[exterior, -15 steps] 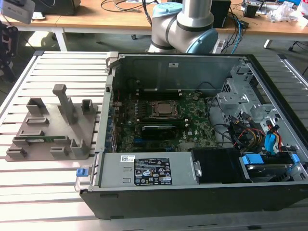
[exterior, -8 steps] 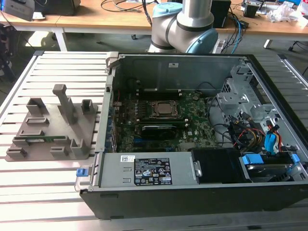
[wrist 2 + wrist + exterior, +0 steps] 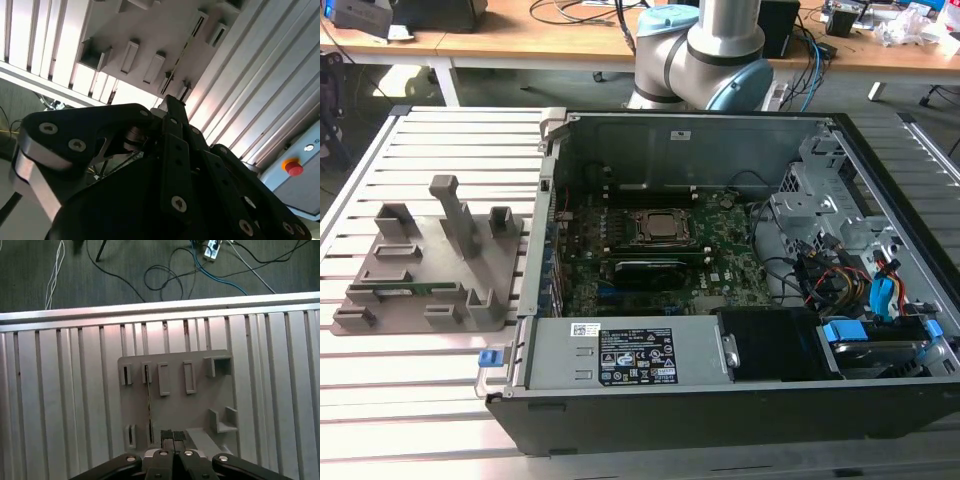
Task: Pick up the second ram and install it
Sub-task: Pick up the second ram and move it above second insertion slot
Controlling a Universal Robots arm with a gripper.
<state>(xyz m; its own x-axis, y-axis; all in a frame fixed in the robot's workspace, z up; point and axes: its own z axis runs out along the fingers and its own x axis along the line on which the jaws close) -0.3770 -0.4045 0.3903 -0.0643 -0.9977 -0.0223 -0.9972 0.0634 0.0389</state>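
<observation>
Closed on nothing, the gripper (image 3: 172,435) is hovering over the gray fixture (image 3: 200,377) holding the second ram (image 3: 149,401), while the exterior view is showing the open computer case (image 3: 720,140) alongside.

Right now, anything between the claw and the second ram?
In the first wrist view, only a bare strip of the gray fixture shows between the shut claw and the second ram, which stands edge-on in its slots.
</observation>
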